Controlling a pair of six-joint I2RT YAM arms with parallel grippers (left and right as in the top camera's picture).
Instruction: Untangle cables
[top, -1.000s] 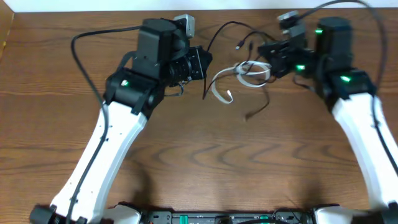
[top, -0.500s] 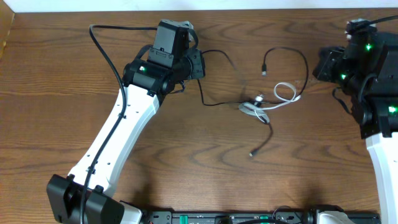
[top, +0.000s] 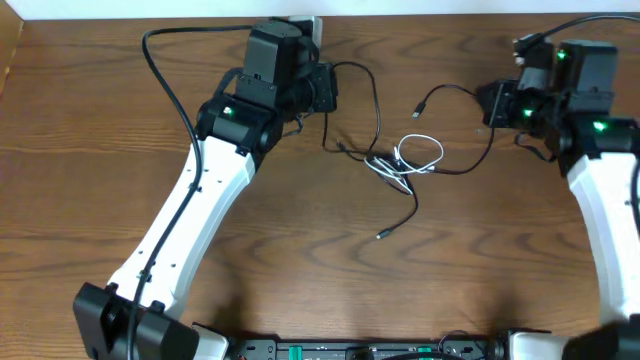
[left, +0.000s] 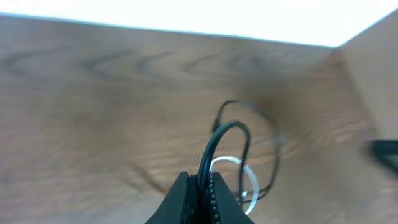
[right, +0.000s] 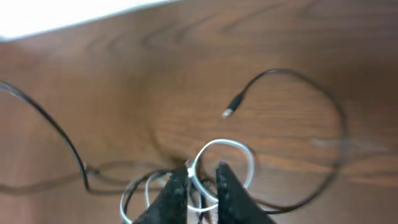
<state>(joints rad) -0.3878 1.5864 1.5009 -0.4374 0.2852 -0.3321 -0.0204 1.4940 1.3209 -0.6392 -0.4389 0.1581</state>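
The thin black cable (top: 375, 100) arcs from my left gripper (top: 330, 90) down into a knot at mid-table, where the thin white cable (top: 438, 150) lies in small loops. Seen from the left wrist, my left gripper (left: 202, 185) is shut on the black cable (left: 227, 127), and the white loop (left: 227, 160) lies beyond it. My right gripper (top: 487, 105) hovers to the right of the knot. In the right wrist view its jaws (right: 202, 179) stand slightly apart and hold nothing, with the white loop (right: 225, 142) on the table behind them. One black plug (top: 420, 105) lies loose, another (top: 380, 236) nearer the front.
A thick black arm wire (top: 160, 70) loops at the back left. The table's back edge (top: 420, 8) runs just behind both grippers. A black equipment bar (top: 360, 350) lines the front edge.
My right gripper has let go of the white cable, parted its jaws slightly and come back to the left. The white loops have slackened and settled nearer the middle. My left gripper keeps its hold.
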